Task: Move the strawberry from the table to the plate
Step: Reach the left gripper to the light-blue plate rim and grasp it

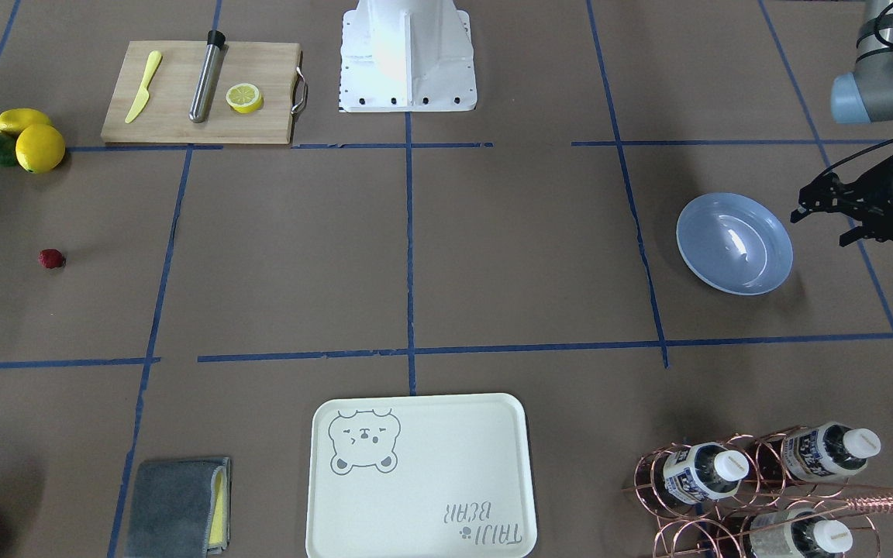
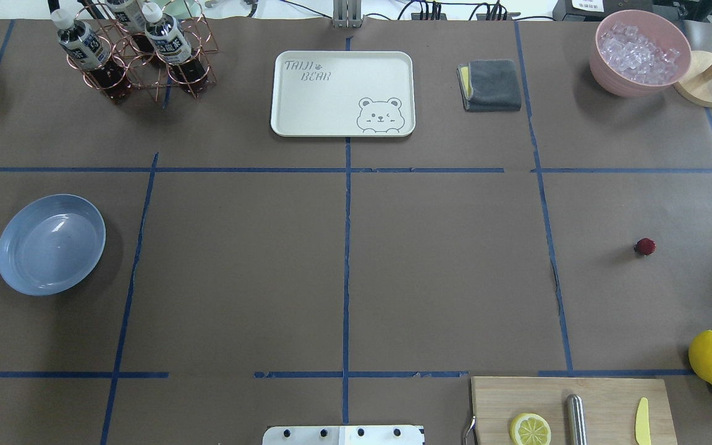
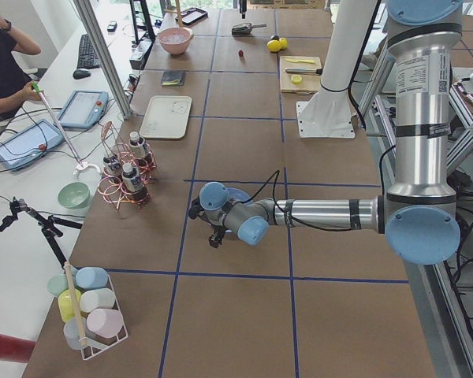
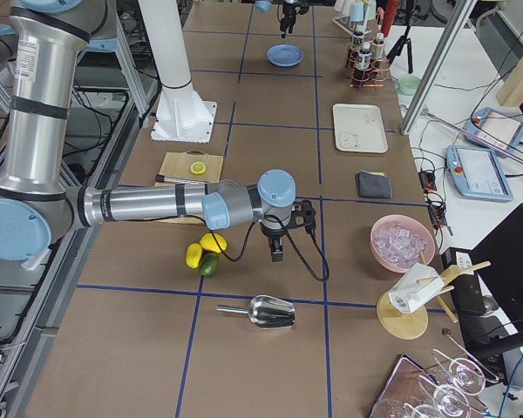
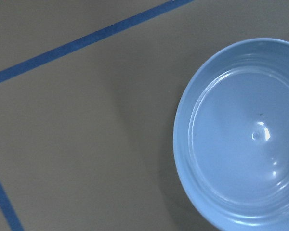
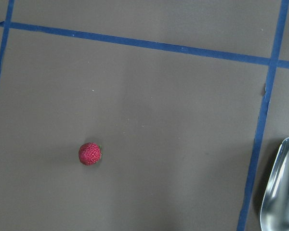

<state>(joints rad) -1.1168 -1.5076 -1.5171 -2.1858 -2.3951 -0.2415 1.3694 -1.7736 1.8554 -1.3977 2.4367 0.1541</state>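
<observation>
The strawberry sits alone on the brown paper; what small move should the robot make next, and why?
Probably shift the right gripper over the strawberry. The berry lies ungrasped on the table, left of and below the middle of the right wrist view, so the gripper seems not centred on it; the plate is empty.

1. Bright, even overhead light in all views; table [image 1: 493,256] has no dim corners.
2. Shadows are soft and faint: a small smudge beside the strawberry [image 1: 52,259], a wider dark patch beside the plate [image 1: 733,244].
3. White glare spots on the plate's glossy inside; scoop [image 6: 282,187] shines too.
4. Robot base [image 1: 408,54] blown out white in the front view.
5. Fixed views sharp; wrist views slightly soft.
6. Side views are wide-angle, and uprights lean at the edges.
</observation>
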